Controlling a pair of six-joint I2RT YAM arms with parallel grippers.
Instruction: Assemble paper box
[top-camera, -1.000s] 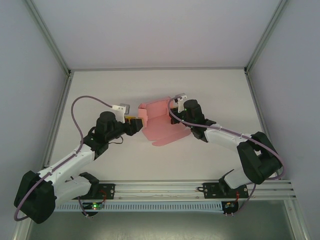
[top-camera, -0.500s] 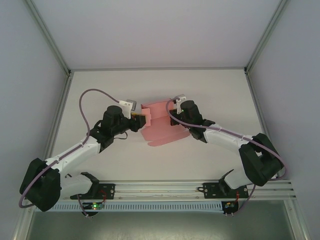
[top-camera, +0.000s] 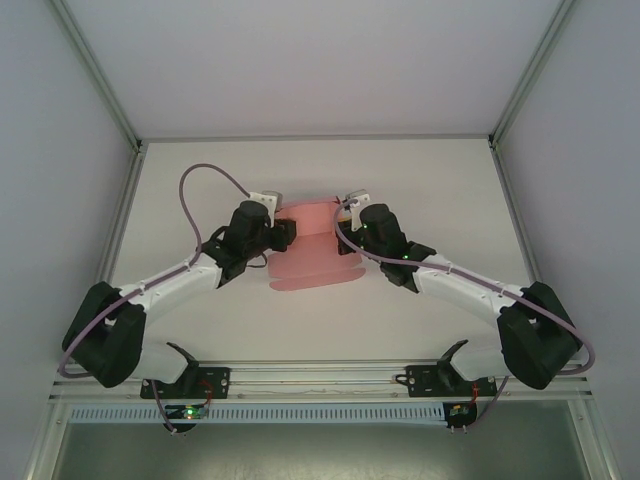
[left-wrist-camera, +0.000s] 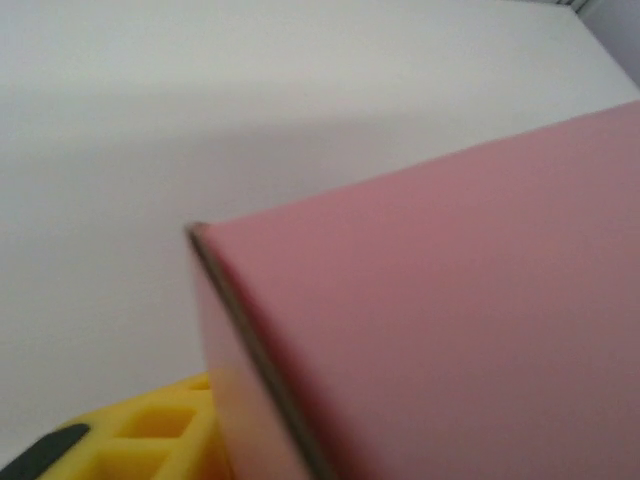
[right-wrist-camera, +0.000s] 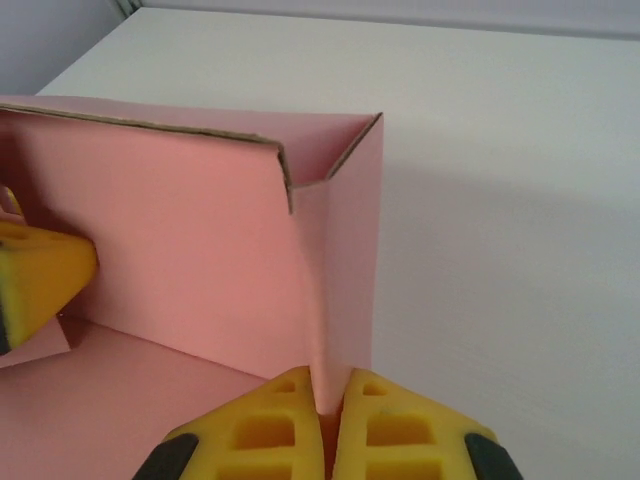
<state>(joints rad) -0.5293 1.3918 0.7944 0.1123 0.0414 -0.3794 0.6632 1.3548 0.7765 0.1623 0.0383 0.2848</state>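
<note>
The pink paper box (top-camera: 310, 262) lies half folded at mid-table, its back and side walls raised. My right gripper (right-wrist-camera: 325, 385) is shut on the box's right side wall (right-wrist-camera: 345, 250), the card pinched between both yellow fingers. At the box's left wall is my left gripper (top-camera: 287, 233). One of its yellow fingers (left-wrist-camera: 150, 435) rests outside that wall (left-wrist-camera: 450, 300). The other finger (right-wrist-camera: 40, 275) shows inside the box in the right wrist view. Whether they press the card is hidden.
The white table (top-camera: 200, 180) is bordered by metal frame posts (top-camera: 120, 110) and grey walls. The arms' bases sit on the rail (top-camera: 320, 378) at the near edge. Purple cables (top-camera: 215, 180) loop over both arms.
My left arm has swung right to the box, and its fingers now straddle the left wall, closer together than before. The box has shifted slightly left.
</note>
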